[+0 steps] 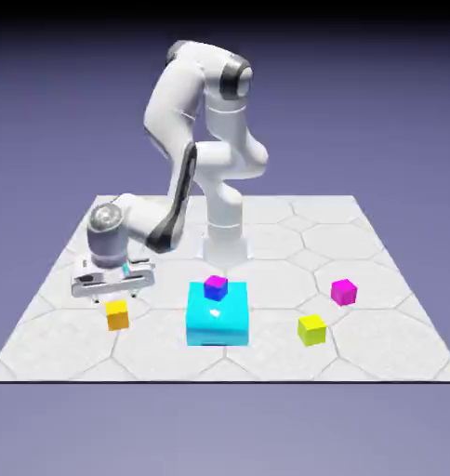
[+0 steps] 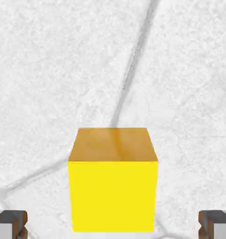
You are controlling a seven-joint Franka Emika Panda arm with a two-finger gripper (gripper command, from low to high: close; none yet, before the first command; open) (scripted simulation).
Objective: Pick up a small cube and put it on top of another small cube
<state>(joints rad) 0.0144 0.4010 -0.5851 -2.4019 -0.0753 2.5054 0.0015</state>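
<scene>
The small orange-yellow cube (image 1: 117,315) sits on the table toward the exterior view's left. In the hand view this cube (image 2: 113,179) fills the lower middle, between the two grey fingertips (image 2: 10,223) at the bottom corners. My gripper (image 1: 115,296) hangs just above it, open, with wide gaps on both sides and nothing held. The magenta-pink small cube (image 1: 343,292) rests on the table toward the exterior view's right, well apart from the gripper.
A big cyan block (image 1: 217,314) stands at the middle, with a small magenta-topped, blue-violet-sided cube (image 1: 216,287) on it. A lemon yellow-green small cube (image 1: 311,329) lies to its right. The robot's base (image 1: 224,244) rises behind the cyan block.
</scene>
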